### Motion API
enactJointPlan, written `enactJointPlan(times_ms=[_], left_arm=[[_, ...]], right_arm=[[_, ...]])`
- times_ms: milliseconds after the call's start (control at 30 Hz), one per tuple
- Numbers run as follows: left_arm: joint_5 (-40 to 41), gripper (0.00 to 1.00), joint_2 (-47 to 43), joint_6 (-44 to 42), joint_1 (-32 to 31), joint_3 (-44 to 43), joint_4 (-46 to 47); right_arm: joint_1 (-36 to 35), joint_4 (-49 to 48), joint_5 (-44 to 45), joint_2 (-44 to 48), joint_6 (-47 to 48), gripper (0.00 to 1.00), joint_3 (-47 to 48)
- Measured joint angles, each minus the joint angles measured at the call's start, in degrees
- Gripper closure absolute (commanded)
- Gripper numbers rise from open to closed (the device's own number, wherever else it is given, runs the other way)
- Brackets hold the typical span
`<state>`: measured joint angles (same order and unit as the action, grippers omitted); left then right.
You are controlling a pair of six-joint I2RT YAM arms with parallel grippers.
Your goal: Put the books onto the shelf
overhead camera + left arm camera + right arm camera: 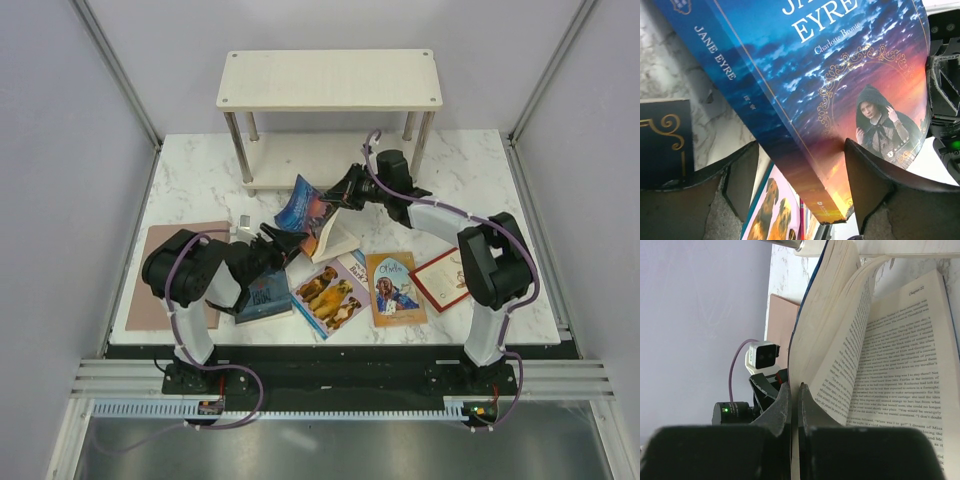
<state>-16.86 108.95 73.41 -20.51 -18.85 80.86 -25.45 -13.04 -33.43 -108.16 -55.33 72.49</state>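
The blue-covered book (308,208), titled Jane Eyre, stands half open and tilted on the marble table in front of the shelf (330,80). My right gripper (340,192) is shut on its cover edge (796,360), with the pages (890,365) fanning open to the right. My left gripper (293,242) is open, its fingers (740,180) on either side of the book's lower spine corner (815,180); there is a gap on the left side. Flat on the table lie a dark blue book (265,295), the dogs book (330,295), a tan portrait book (395,288) and a red-bordered white book (445,278).
A pinkish-brown sheet (160,275) lies flat at the table's left, under the left arm. The shelf's silver posts (238,148) stand just behind the raised book. White walls close in the table on both sides.
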Motion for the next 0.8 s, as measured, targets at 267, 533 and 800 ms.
enactJointPlan(times_ms=[267,533,800], left_arm=[[0.42,0.19,-0.79,-0.68,-1.38,-0.17,0.15],[0.76,0.25,-4.48,-4.07,-1.75,0.48,-5.40],[2.95,0.32,-7.52,-8.63,-1.75,0.83,-11.04]], right_arm=[[-0.70,-2.16,-0.11,2.10,-0.85,1.00,-2.99],[-0.94,-2.01,1.97,5.60,2.49,1.00,-9.16],[-0.44,7.04,7.85,6.23,10.34,1.00,-14.45]])
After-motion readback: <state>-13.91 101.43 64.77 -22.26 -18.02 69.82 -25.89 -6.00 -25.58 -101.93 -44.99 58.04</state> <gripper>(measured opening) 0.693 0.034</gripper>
